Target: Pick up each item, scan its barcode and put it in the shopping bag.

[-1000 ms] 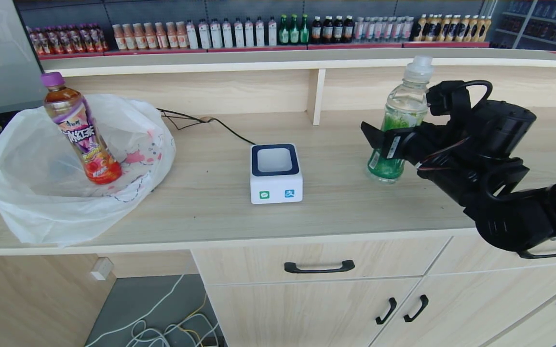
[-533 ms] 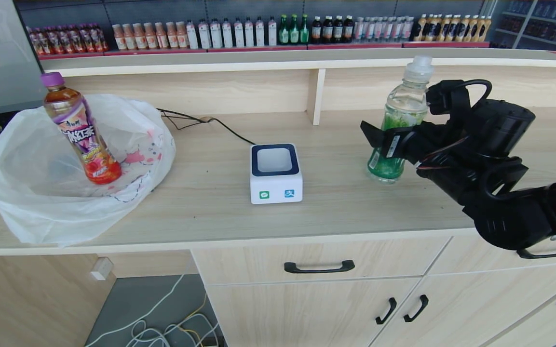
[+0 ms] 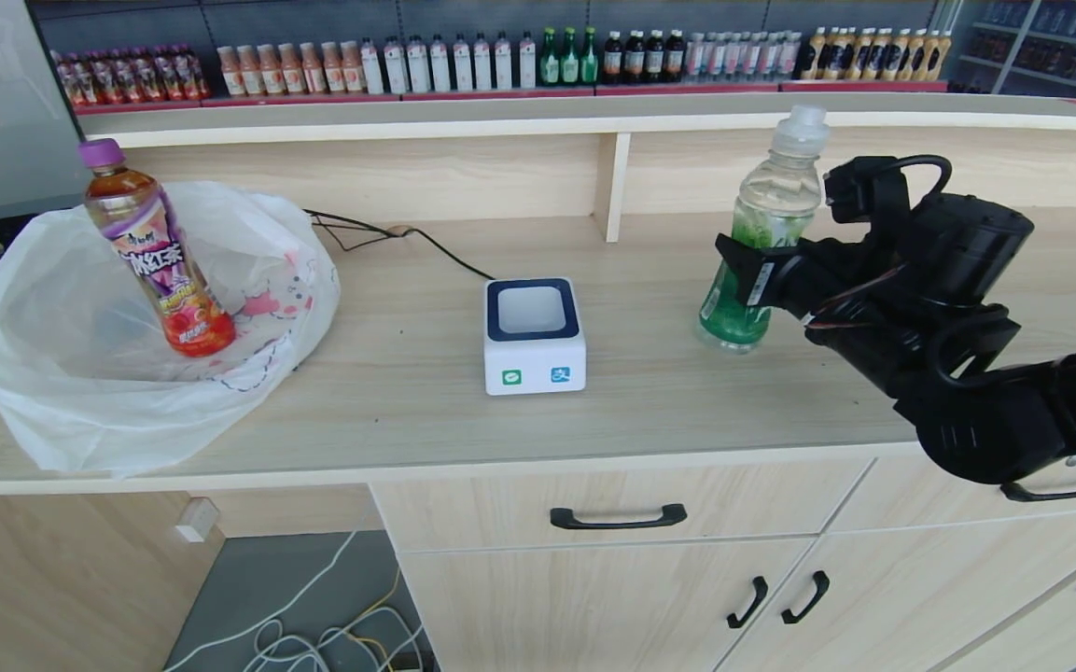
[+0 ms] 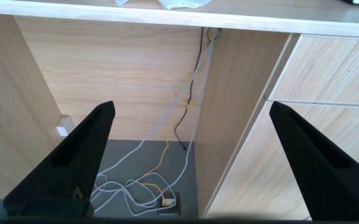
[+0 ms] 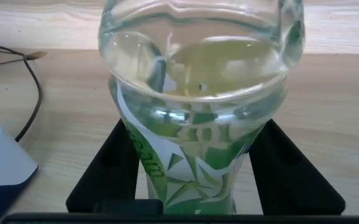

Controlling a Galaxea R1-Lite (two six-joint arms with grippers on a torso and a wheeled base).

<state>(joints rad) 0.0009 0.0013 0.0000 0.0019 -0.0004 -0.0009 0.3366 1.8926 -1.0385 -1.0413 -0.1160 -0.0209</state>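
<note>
A clear bottle with a green label and a white cap [image 3: 761, 233] leans slightly at the right of the wooden counter [image 3: 407, 401]. My right gripper [image 3: 750, 273] is shut on its lower half; in the right wrist view the bottle [image 5: 198, 124] sits between the two black fingers [image 5: 107, 168]. A red tea bottle with a purple cap [image 3: 157, 252] stands tilted inside the white plastic shopping bag [image 3: 62, 383] at the left. The white barcode scanner [image 3: 534, 334] sits mid-counter between them. My left gripper [image 4: 191, 155] hangs open below the counter's edge with nothing in it.
A black cable [image 3: 388, 233] runs from the scanner to the back wall of the counter. A raised shelf with an upright divider [image 3: 610, 187] closes off the back. Below the counter are drawers [image 3: 618, 515] and loose cables on the floor [image 4: 148, 180].
The right gripper's fingers have closed on the green-label bottle. The bottle has shifted a little to the left and now leans.
</note>
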